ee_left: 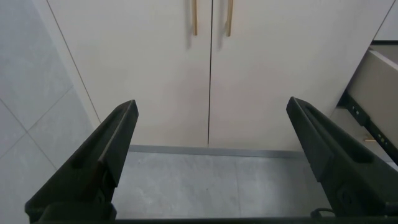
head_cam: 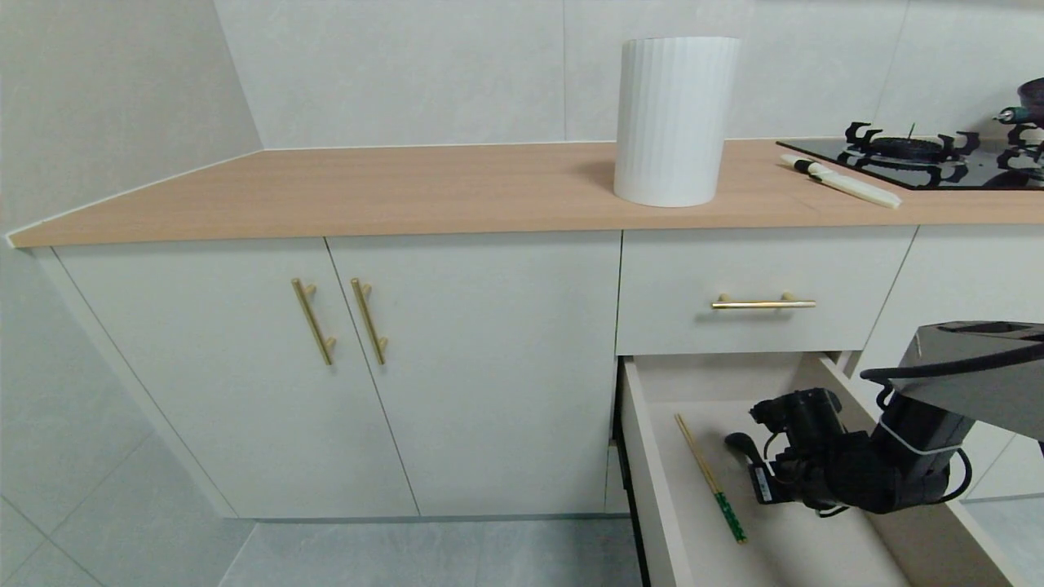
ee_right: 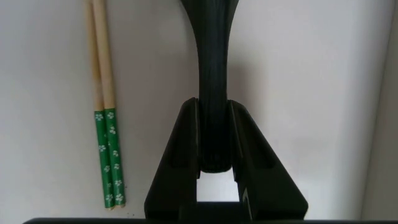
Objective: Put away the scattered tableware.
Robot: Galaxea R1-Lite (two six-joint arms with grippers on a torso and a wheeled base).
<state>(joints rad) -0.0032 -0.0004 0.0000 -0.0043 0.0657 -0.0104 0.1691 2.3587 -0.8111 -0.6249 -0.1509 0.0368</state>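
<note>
The lower drawer point(head_cam: 646, 465) stands pulled open at the right. On its floor lies a pair of wooden chopsticks point(head_cam: 710, 477) with green patterned ends point(ee_right: 107, 155). Beside them, inside the drawer, my right gripper point(head_cam: 767, 465) is shut on the handle of a black spoon point(head_cam: 740, 444). In the right wrist view the spoon handle point(ee_right: 211, 68) runs straight out from between the right gripper's point(ee_right: 214, 134) closed jaws, to one side of the chopsticks point(ee_right: 99, 62). My left gripper point(ee_left: 211, 107) is open and holds nothing, low in front of the cabinet doors point(ee_left: 155, 68).
On the wooden counter point(head_cam: 391, 191) stand a tall white ribbed canister point(head_cam: 673, 118) and a cream-coloured knife point(head_cam: 840, 181) next to the black gas hob point(head_cam: 913, 159). A shut drawer with a gold handle point(head_cam: 763, 304) sits above the open one. Grey tiled floor point(ee_left: 205, 186) lies below.
</note>
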